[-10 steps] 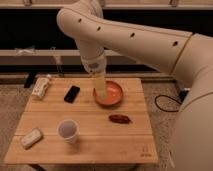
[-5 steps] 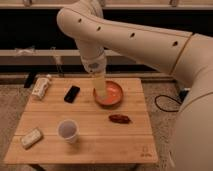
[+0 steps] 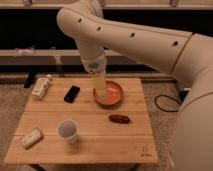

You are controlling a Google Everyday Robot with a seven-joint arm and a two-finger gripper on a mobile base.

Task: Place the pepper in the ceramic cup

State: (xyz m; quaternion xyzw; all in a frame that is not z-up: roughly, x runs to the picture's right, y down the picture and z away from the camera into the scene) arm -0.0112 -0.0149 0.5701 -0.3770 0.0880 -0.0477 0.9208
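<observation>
The pepper (image 3: 120, 118) is a small dark red-brown piece lying on the wooden table (image 3: 105, 145), right of centre and just in front of the orange bowl. The ceramic cup (image 3: 68, 130) is white, upright and stands at the front left of centre. My gripper (image 3: 101, 93) hangs from the big white arm over the left part of the orange bowl (image 3: 114, 93), behind and left of the pepper and well away from the cup. I see nothing held in it.
A black phone (image 3: 72, 93) lies left of the bowl. A white packet (image 3: 41, 86) sits at the table's back left corner and a pale bar-shaped object (image 3: 31, 137) at the front left. A dark shelf runs behind the table. A cable lies on the floor at right.
</observation>
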